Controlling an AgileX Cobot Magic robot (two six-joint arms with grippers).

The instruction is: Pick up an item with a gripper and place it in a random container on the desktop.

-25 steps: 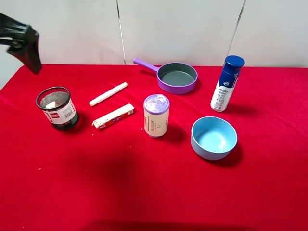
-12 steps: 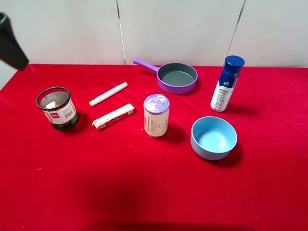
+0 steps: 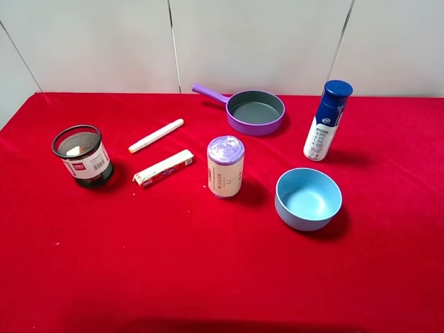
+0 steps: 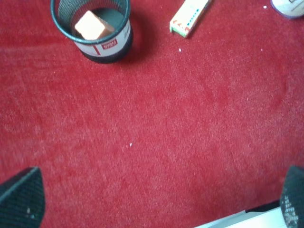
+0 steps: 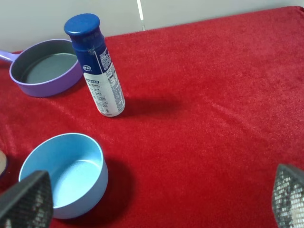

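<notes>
The peach block (image 3: pixel 74 150) lies inside the black wire-mesh pen cup (image 3: pixel 88 166) at the left of the red table. In the left wrist view the block (image 4: pixel 92 25) shows tilted on the floor of the cup (image 4: pixel 107 45). My left gripper (image 4: pixel 156 199) is open and empty, well back from the cup, with only its fingertips (image 4: pixel 21 199) showing. My right gripper (image 5: pixel 156 197) is open and empty above the right side of the table. Neither arm shows in the exterior high view.
A printed stick-pack (image 3: pixel 164 168) and a white marker (image 3: pixel 156 135) lie right of the cup. A lilac-topped roll (image 3: pixel 225 166) stands mid-table. A purple pan (image 3: pixel 255 111), a blue-capped bottle (image 3: pixel 326 121) and a light blue bowl (image 3: pixel 308 198) are on the right.
The left arm has pulled back up and to the left, out of the exterior high view. The block stays in the cup. Nothing else has moved.
</notes>
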